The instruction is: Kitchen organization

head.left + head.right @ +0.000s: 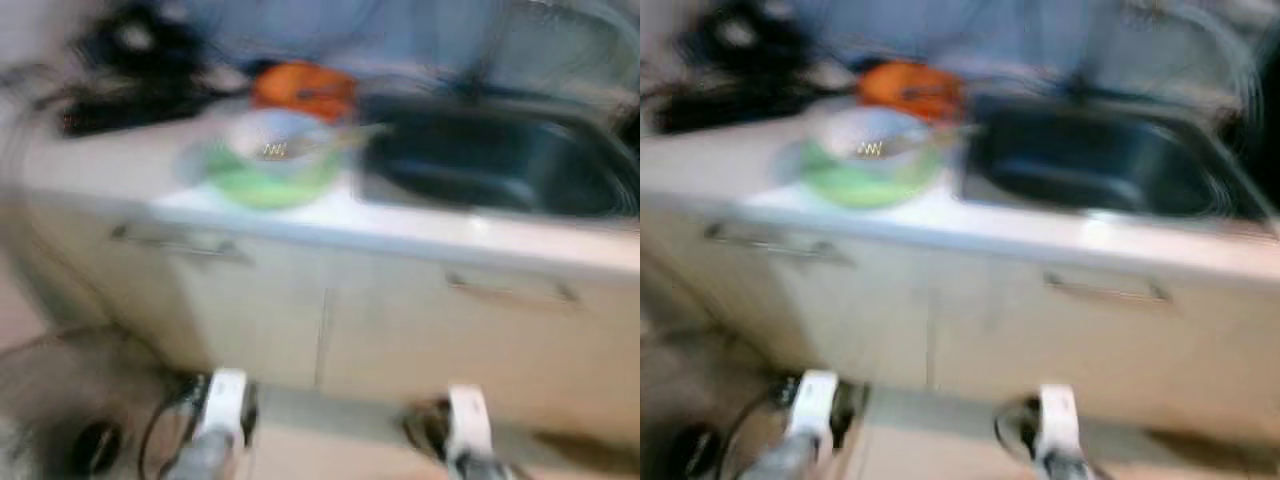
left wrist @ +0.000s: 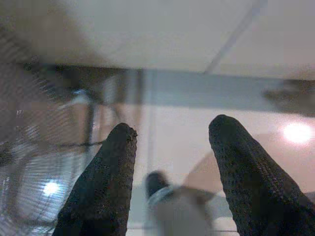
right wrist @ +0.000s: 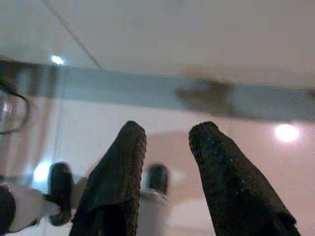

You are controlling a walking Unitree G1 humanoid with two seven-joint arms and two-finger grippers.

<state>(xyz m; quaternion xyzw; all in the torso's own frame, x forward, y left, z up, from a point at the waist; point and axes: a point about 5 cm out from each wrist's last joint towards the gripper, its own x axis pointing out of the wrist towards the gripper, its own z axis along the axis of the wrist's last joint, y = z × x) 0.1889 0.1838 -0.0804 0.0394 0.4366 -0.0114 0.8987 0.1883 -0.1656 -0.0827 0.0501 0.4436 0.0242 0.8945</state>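
The picture is blurred by motion. On the white counter stands a green plate with a pale bowl on it, and an orange object lies behind it. To the right is a dark sink. Both arms hang low in front of the cabinet, the left arm and the right arm. My left gripper is open over the floor with nothing between its fingers. My right gripper is open too, also empty, pointing at the cabinet's base.
A black appliance sits at the counter's back left. Cream cabinet doors with handles stand below the counter. A fan and cables lie on the floor at the left.
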